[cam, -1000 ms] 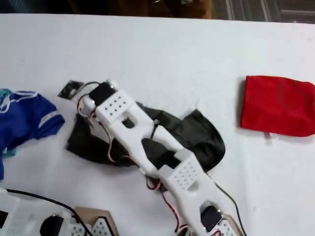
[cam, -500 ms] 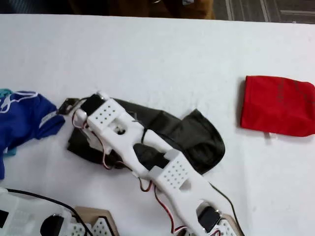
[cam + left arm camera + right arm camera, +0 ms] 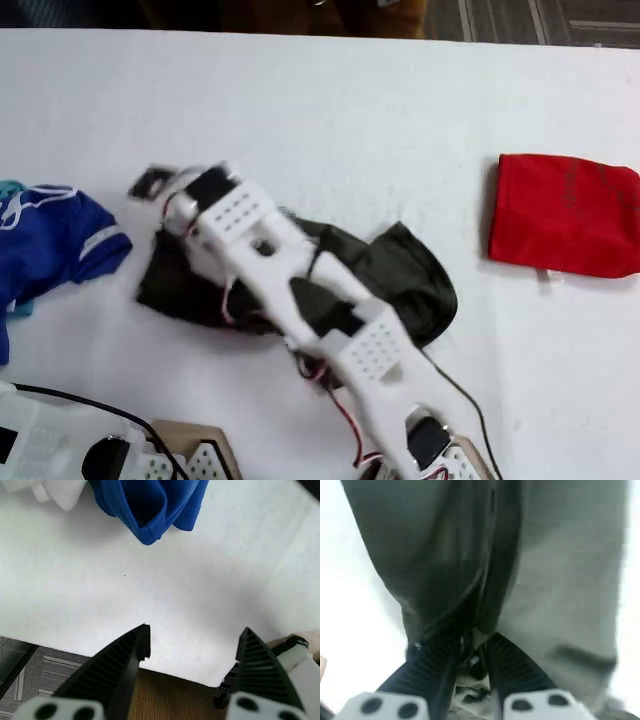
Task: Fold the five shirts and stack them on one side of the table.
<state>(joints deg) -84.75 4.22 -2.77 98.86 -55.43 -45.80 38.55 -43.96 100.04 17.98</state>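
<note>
High view: the right arm point(image 3: 350, 350) lies across a crumpled dark olive cloth shirt point(image 3: 405, 270) on the white table point(image 3: 350, 100), between a folded red cloth shirt point(image 3: 565, 215) and a rumpled blue cloth shirt point(image 3: 55, 240). Left wrist view: the left gripper point(image 3: 195, 635) stands with fingers apart above bare table, near the blue shirt. Right wrist view: the right gripper point(image 3: 470, 647) is clamped on a fold of the olive shirt.

The bench point(image 3: 330, 120) has a white, matt, smooth top. The dark shirt point(image 3: 400, 275) is soft matt cloth, creased. The red shirt point(image 3: 565, 215) is matt cloth, lying smooth. The blue shirt point(image 3: 50, 240) is slightly shiny cloth. The right arm point(image 3: 300, 290) is white matt plastic pierced with holes. The right end effector point(image 3: 472, 642) and left end effector point(image 3: 195, 630) are black ribbed plastic.
</note>
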